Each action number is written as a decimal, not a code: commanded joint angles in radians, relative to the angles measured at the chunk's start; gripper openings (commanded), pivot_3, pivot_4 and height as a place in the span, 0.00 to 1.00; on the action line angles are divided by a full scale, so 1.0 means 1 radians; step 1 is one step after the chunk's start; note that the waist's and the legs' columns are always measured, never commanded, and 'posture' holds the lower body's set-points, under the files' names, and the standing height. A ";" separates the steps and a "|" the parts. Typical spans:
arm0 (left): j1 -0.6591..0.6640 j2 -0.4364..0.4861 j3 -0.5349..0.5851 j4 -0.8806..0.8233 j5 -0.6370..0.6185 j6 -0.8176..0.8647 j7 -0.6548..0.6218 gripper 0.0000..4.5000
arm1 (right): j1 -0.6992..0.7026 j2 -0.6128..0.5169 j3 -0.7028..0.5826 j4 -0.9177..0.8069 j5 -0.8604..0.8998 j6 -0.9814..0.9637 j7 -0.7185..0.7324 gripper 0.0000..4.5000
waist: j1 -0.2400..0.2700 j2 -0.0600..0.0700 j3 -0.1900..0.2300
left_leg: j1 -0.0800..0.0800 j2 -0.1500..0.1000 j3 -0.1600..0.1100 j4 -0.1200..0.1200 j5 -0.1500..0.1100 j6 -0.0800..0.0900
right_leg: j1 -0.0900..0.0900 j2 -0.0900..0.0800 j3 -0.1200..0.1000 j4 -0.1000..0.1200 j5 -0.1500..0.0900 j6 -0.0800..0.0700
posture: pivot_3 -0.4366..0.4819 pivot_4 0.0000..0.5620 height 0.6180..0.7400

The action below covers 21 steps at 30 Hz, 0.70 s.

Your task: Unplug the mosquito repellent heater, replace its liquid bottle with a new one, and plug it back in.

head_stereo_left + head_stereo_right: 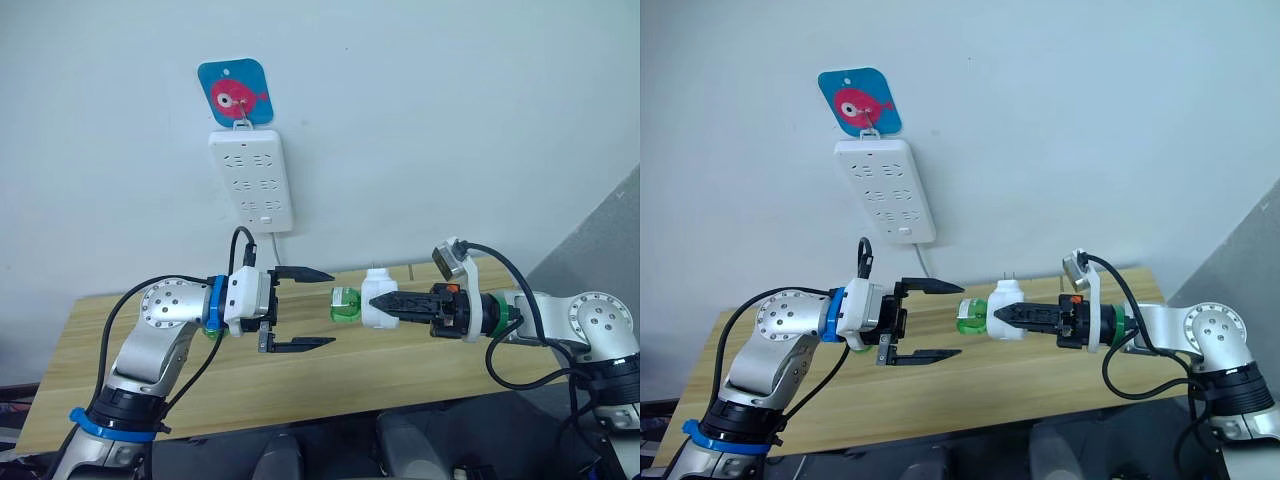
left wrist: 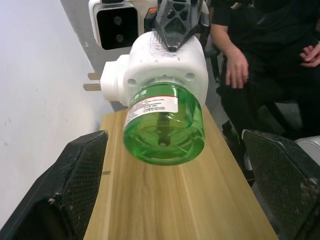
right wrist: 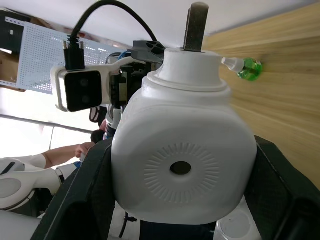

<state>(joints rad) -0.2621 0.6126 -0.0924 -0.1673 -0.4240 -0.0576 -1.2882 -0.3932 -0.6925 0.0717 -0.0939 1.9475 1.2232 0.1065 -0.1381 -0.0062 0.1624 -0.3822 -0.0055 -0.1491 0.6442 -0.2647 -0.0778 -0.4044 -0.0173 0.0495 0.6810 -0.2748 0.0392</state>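
Our right gripper (image 1: 392,303) is clamped on the mosquito repellent heater (image 1: 378,298), holding it in mid-air above the wooden table (image 1: 130,350), with its two black fingers pressed against the white body. The green liquid bottle (image 1: 346,303) sticks out of the heater toward nine o'clock, straight at our left gripper (image 1: 305,309), whose jaws stand wide with nothing between them, one finger above and one below the bottle's line, just short of it. In the left wrist view the bottle (image 2: 163,125) sits centred between our spread fingers (image 2: 75,185), and the heater's prongs (image 2: 92,82) point off to the side. We judge the heater light and rigid, its smooth plastic somewhat slippery, so the hold on the broad flat sides looks right. The bottle seems a thin, hard shell holding liquid; we would take it around the round wall near its base, firmly but without crushing, and turn it out. Behind, at twelve o'clock, the power strip (image 1: 251,179) hangs on the wall under a fish hook plate (image 1: 236,93). A spare green bottle (image 3: 243,67) lies on the table.
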 commanded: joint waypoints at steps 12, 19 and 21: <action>-0.024 -0.057 -0.023 -0.016 0.028 -0.090 0.041 0.92 | 0.008 0.027 -0.037 -0.061 0.025 0.000 -0.003 0.68 | -0.001 0.000 0.000 | 0.000 0.000 0.000 0.000 0.000 0.000 | 0.000 0.000 0.000 0.000 0.000 0.000 | 0.29 0.21 1.00; -0.027 -0.062 -0.033 -0.016 0.032 -0.096 0.041 0.49 | 0.008 0.032 -0.037 -0.066 0.025 -0.003 -0.003 0.68 | -0.001 0.000 0.000 | 0.000 0.000 0.000 0.000 0.000 0.000 | 0.000 0.000 0.000 0.000 0.000 0.000 | 0.29 0.21 1.00; -0.027 -0.062 -0.034 -0.016 0.033 -0.098 0.041 0.49 | 0.008 0.034 -0.037 -0.068 0.025 -0.004 -0.003 0.68 | -0.001 0.000 0.000 | 0.000 0.000 0.000 0.000 0.000 0.000 | 0.000 0.000 0.000 0.000 0.000 0.000 | 0.29 0.21 1.00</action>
<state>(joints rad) -0.2786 0.5535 -0.1236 -0.1641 -0.3900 -0.1420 -1.2560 -0.3791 -0.6653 0.0592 -0.1173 1.9475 1.2255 0.0974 -0.1389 -0.0061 0.1623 -0.3821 -0.0055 -0.1491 0.6442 -0.2647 -0.0778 -0.4044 -0.0172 0.0495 0.6810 -0.2748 0.0391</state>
